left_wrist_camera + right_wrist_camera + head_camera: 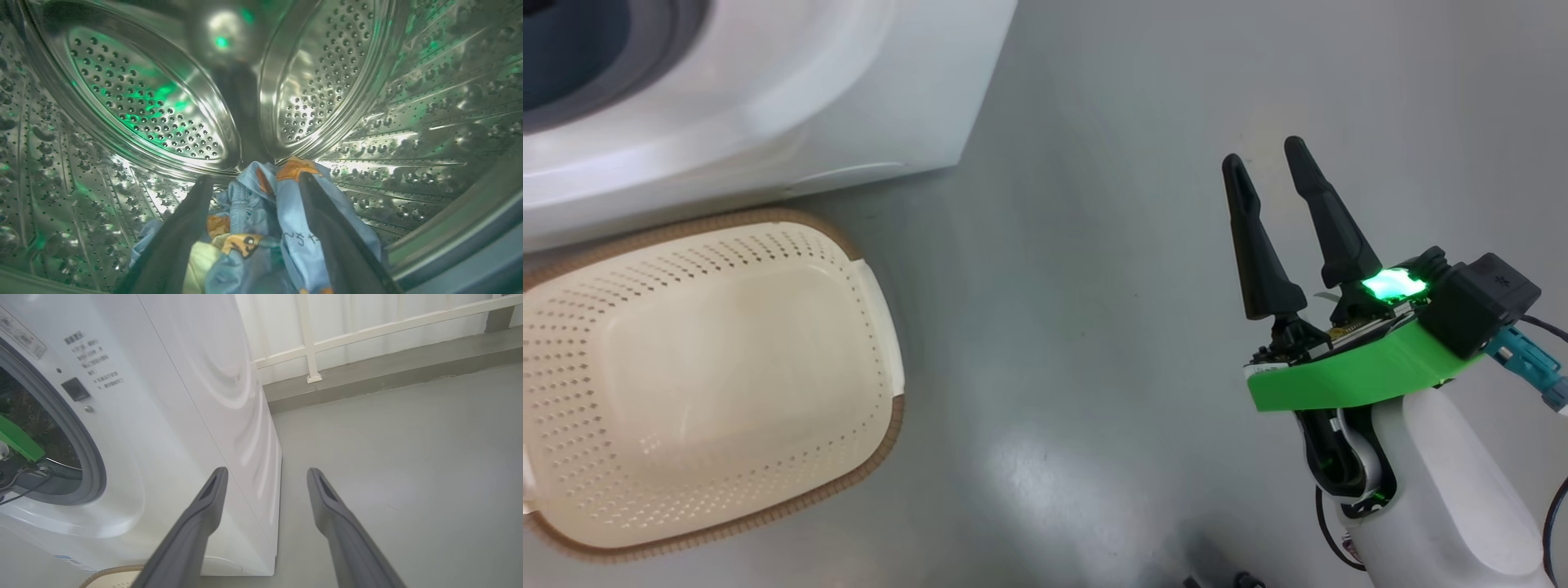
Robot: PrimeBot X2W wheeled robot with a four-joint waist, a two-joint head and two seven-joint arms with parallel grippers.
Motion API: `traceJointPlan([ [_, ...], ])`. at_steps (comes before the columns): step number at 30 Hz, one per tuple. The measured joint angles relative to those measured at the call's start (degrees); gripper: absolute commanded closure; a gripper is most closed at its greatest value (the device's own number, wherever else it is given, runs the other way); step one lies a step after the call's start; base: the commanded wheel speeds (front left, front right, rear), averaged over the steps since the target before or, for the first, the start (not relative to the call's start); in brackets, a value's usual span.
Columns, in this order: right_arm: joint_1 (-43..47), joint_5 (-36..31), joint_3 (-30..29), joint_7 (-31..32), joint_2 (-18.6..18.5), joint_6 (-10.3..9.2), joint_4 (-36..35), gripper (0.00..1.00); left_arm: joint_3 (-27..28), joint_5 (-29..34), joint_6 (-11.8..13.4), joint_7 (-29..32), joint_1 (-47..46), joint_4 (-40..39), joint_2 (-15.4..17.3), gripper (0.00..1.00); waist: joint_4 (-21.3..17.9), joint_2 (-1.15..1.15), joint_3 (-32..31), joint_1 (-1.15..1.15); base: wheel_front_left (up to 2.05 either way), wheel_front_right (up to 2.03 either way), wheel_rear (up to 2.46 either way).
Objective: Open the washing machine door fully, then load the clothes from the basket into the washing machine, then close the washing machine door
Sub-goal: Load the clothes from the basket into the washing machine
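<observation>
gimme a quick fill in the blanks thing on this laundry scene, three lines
1. The basket beside the washing machine is ___.
2. The clothes lie inside the steel ___.
3. The right gripper hovers over the grey ___ with its fingers apart.
Missing words: empty; drum; floor

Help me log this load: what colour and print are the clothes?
The clothes are light blue with orange cartoon figures; left wrist view.

Head looks down on the washing machine (768, 98) — shared with the low right wrist; left wrist (close) inside its drum (143, 102).
</observation>
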Motion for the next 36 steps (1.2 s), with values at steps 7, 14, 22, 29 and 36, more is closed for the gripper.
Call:
traceJointPlan([
  [7, 0.2, 0.0, -0.2, 0.0, -1.1, 0.0, 0.0, 0.0, 4.2, 0.0, 0.0, 0.0, 7.2, -7.1, -3.0, 0.0, 1.2, 0.0, -2.3, 0.0, 0.0, 0.0, 0.0],
  [14, 1.4, 0.0, -0.4, 0.0, -2.7, 0.0, 0.5, 0.0, 6.6, 1.1, 0.0, 0.0, 13.5, -12.1, -6.0, 0.0, 2.6, 0.0, -4.8, 0.0, 0.0, 0.0, 0.0],
  [22, 3.1, 0.0, -0.7, 0.0, -4.1, 0.0, 1.1, 0.0, 8.1, 1.4, 0.0, 0.0, 21.6, -17.6, -9.1, 0.0, 3.9, 0.0, -8.7, -0.01, 0.0, 0.0, 0.0],
  [29, 4.8, 0.0, -0.7, 0.0, -5.2, 0.0, 1.6, 0.0, 8.5, 1.8, 0.0, 0.0, 28.9, -21.4, -11.4, 0.0, 5.1, 0.0, -12.5, -0.01, 0.0, 0.0, 0.0],
  [36, 7.5, 0.1, -1.2, 0.0, -6.2, 0.0, 2.4, 0.0, 9.2, 2.8, 0.0, 0.0, 36.2, -25.0, -13.1, 0.0, 6.2, 0.0, -16.4, -0.01, 0.0, 0.0, 0.0],
])
